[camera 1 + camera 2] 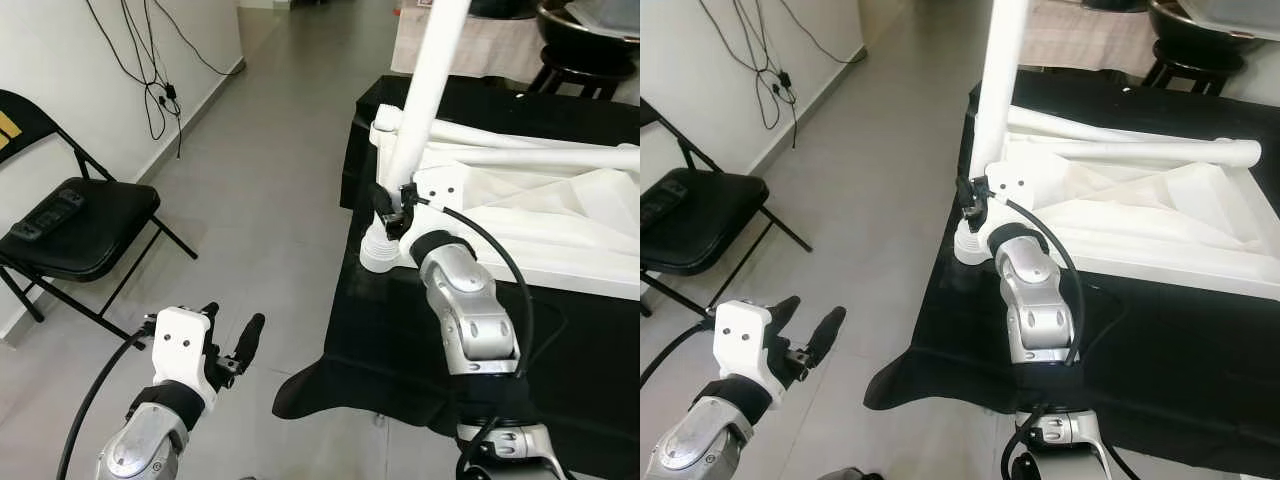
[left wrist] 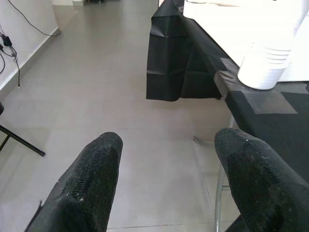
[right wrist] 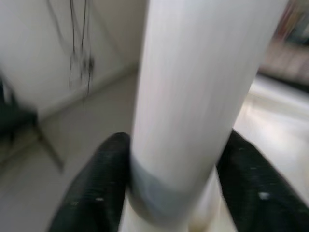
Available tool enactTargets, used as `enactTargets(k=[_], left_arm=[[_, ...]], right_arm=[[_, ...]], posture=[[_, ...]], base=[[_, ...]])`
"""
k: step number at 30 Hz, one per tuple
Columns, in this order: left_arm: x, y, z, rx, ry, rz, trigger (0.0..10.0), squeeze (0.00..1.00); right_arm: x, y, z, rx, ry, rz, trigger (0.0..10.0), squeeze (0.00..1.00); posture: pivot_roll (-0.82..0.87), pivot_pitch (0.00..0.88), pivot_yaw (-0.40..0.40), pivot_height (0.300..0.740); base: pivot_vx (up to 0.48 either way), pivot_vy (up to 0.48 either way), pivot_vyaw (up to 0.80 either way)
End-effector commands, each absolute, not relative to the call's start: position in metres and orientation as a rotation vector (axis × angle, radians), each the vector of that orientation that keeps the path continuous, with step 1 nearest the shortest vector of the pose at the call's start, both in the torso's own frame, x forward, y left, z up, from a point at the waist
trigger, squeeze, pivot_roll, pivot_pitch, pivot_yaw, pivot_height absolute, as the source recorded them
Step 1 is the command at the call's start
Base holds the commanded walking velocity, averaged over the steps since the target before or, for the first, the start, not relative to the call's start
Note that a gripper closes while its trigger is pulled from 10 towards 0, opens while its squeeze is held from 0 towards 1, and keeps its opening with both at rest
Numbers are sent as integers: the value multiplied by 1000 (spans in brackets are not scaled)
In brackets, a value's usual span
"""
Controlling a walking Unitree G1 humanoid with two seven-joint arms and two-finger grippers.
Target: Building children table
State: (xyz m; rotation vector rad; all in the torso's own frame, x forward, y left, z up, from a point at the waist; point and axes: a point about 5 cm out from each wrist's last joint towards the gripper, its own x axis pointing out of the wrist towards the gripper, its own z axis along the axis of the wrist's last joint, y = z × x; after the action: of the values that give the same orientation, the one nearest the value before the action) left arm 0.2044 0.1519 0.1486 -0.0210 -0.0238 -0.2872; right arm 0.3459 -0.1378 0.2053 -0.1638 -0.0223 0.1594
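A white children's table (image 1: 540,215) lies upside down on a black-covered work table (image 1: 580,340). One white table leg (image 1: 425,85) stands upright at its near-left corner, with a ribbed white foot piece (image 1: 378,252) at the base. My right gripper (image 1: 395,205) is shut on this leg low down, and its black fingers (image 3: 104,191) press both sides of the leg (image 3: 193,96). My left gripper (image 1: 232,340) hangs open over the floor to the left, with nothing between its fingers (image 2: 91,179). More white legs (image 1: 1140,150) lie across the upturned table.
A black folding chair (image 1: 80,225) with a dark device on its seat stands by the left wall, under hanging cables (image 1: 150,70). The black cloth (image 2: 169,58) hangs only partway down to the grey tiled floor (image 1: 260,200). A dark stool (image 1: 585,55) stands at the back right.
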Motion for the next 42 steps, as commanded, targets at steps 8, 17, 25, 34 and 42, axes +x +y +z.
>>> enactTargets(k=[8, 17, 25, 34, 42], left_arm=[[207, 152, 146, -25, -25, -297, 10000, 0], [206, 151, 147, -24, -26, -301, 10000, 0], [201, 150, 150, -27, -27, -303, 10000, 0], [196, 149, 151, -35, -23, -307, 10000, 0], [195, 150, 150, -41, -16, -315, 10000, 0]], right_arm=[[378, -123, 244, -239, -148, 605, 10000, 1000], [385, -112, 249, -271, -80, 886, 10000, 0], [395, -104, 253, -160, -31, 992, 8784, 0], [397, -105, 246, -191, -12, 1063, 0, 0], [400, -120, 257, -215, -70, 1044, 0, 0]], posture=[[55, 146, -25, 740], [89, 158, -25, 740], [113, 184, -28, 740], [122, 201, -27, 740], [102, 186, -15, 740]], base=[[0, 0, 0], [0, 0, 0], [0, 0, 0], [0, 0, 0], [0, 0, 0]])
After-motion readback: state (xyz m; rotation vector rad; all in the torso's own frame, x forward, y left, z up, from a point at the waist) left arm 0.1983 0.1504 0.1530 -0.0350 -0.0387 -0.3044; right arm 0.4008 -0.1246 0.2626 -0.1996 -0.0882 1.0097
